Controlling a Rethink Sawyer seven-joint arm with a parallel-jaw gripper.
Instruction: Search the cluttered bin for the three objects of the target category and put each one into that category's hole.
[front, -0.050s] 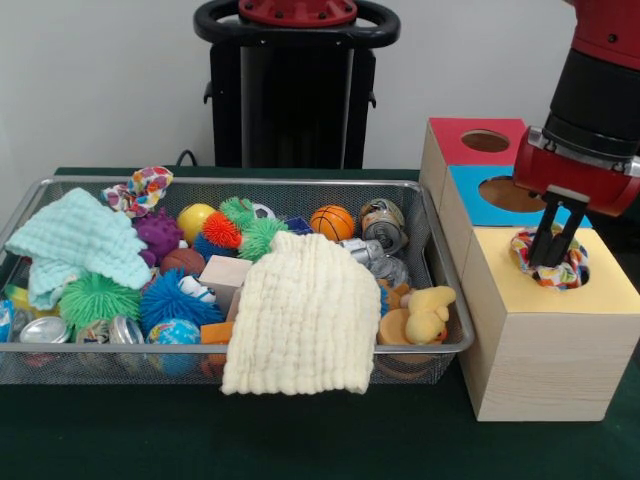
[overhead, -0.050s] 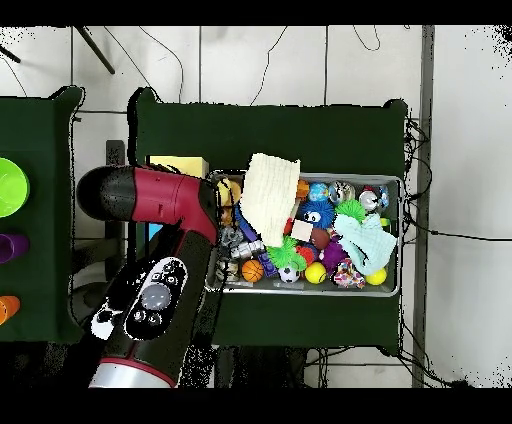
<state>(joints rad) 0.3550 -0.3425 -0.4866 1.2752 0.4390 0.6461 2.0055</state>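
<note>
One scrunchie (front, -0.050s: 548, 258) is held by closed jaws at the yellow hole (front, -0.050s: 590, 268); another scrunchie (front, -0.050s: 140, 189) is left in the bin (front, -0.050s: 440, 290).

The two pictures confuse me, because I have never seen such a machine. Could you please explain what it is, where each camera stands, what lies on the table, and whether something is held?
The machine is a robot arm, red and black, ending in a gripper. One picture is taken across the table, facing the robot; the other looks straight down from above, where the arm covers much of the left side.

On the green table stands a wire bin full of toys: spiky balls, a small basketball, cans, a yellow duck. A cream cloth hangs over its front rim, and a mint cloth lies at one end.

Beside the bin are three boxes with holes in red, blue and yellow tops. The gripper is at the yellow box, its fingers reaching into a colourful scrunchie over the hole.
</note>
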